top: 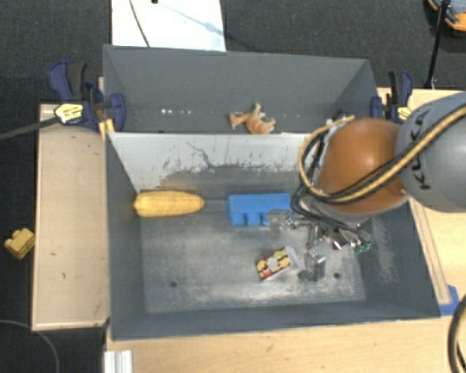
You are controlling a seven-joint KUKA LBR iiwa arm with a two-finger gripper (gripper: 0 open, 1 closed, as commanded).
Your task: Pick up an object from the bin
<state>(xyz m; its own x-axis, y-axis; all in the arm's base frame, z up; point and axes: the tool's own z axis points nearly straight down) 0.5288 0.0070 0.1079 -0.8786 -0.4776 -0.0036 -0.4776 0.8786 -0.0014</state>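
My gripper [311, 261] hangs low over the right part of the bin floor, below the orange dome on the wrist. Just to its left, touching or nearly touching it, lies a small red, yellow and white packet [272, 266]. A blue toothed block [258, 207] lies flat a little farther back and to the left, its right end partly hidden by the gripper's metal parts.
A yellow corn cob [168, 203] lies at the left near the back wall. A small tan toy figure [252, 120] sits on the back ledge of the bin. The arm and its cables cover the right rear corner.
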